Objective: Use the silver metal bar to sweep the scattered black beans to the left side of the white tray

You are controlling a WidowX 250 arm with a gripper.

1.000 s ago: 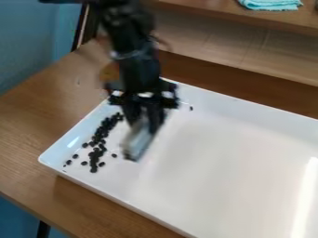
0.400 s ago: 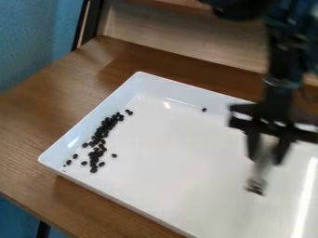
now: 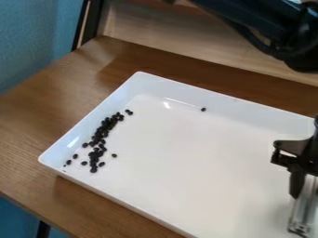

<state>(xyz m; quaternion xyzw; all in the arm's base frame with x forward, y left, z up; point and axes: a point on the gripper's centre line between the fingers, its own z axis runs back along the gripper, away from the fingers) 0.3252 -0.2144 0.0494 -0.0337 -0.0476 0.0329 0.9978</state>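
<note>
At the right edge of the camera view, the black gripper (image 3: 308,187) hangs over the right part of a white tray (image 3: 186,162). It is shut on a silvery, partly see-through tool (image 3: 302,214) that points down toward the tray floor; the right side of the gripper is cut off by the view's edge. Small black beans (image 3: 98,139) lie scattered in a long band along the tray's left side, well away from the gripper. One lone bean (image 3: 203,109) rests by the tray's back wall.
A brown wooden table (image 3: 37,116) carries the tray. Behind it stands a pale wooden panel (image 3: 186,35), with a dark arm link crossing it at the upper right. A blue wall (image 3: 37,37) is at the left.
From above the tray's left part, the gripper has swung across to the right edge with the tool. The lone bean by the back wall has shifted slightly right.
</note>
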